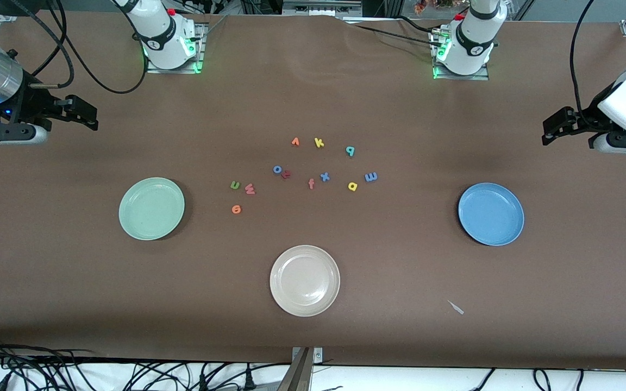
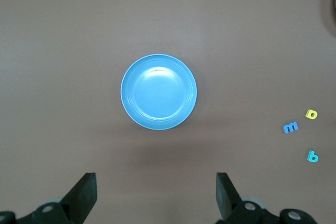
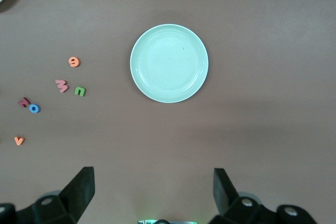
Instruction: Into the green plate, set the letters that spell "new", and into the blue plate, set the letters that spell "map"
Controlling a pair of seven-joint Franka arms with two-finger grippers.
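The mint-green plate (image 1: 151, 208) (image 3: 169, 63) lies empty toward the right arm's end, the blue plate (image 1: 490, 213) (image 2: 158, 92) empty toward the left arm's end. Between them lie the green n (image 1: 235, 185) (image 3: 80, 91), pink w (image 1: 250, 189) (image 3: 62, 85) and orange e (image 1: 236, 209) (image 3: 74, 62), and nearer the blue plate the blue m (image 1: 371, 176) (image 2: 290, 127), yellow a (image 1: 352, 186) (image 2: 312, 114) and teal p (image 1: 350, 150) (image 2: 313, 156). My right gripper (image 1: 87, 113) (image 3: 154, 190) hangs open and holds nothing, high beside the green plate. My left gripper (image 1: 551, 129) (image 2: 156, 192) hangs likewise beside the blue plate.
A beige plate (image 1: 305, 280) sits nearest the front camera at mid-table. Other letters lie among the task's: yellow k (image 1: 319, 142), orange v (image 1: 295, 142), blue o (image 1: 277, 169), a dark red letter (image 1: 287, 174), salmon f (image 1: 311, 184), blue x (image 1: 324, 176). A paper scrap (image 1: 456, 307) lies near the front edge.
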